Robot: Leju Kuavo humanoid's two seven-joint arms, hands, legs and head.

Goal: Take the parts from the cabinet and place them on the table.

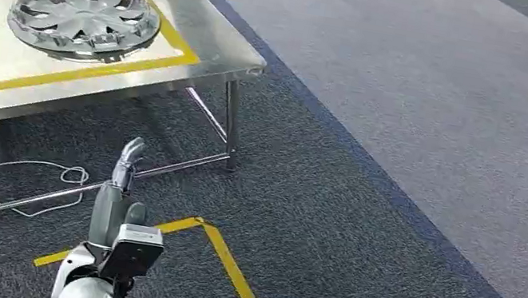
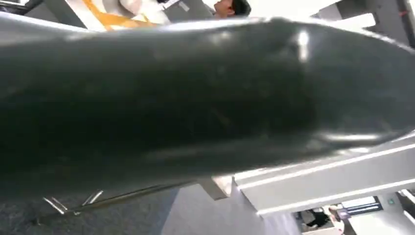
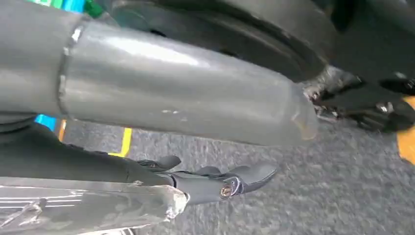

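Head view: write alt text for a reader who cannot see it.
A silver wheel cover lies flat on a steel table, inside a rectangle of yellow tape. Below, the robot's left hand hangs over dark carpet crossed by a white cable and a yellow floor line.

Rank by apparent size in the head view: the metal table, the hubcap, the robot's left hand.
1. metal table, largest even though cut off by the frame.
2. hubcap, lying on the table.
3. left hand, smallest, despite being nearest the camera.
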